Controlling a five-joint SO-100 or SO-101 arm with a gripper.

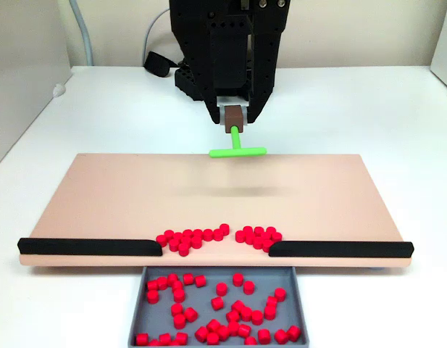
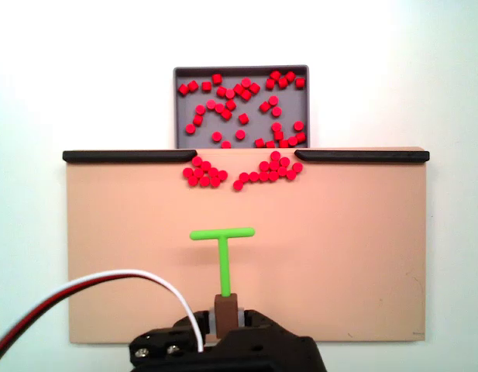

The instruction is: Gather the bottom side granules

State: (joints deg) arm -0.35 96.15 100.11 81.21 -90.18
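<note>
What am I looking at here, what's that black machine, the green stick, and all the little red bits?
The black machine is a small robot arm. Its gripper is shut on a green T-shaped tool, used like a rake. One fixed view faces the arm; the other looks down from behind it. On the tan board lie two clusters of red granules, in the gap between two black strips. Beyond that gap, a grey tray already holds many more granules.

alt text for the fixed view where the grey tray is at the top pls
Two clusters of red pellets lie on a tan board at the gap between two black strips, just short of a grey tray holding many more. Below, the claw holds a green T-shaped tool well back from them.
</note>
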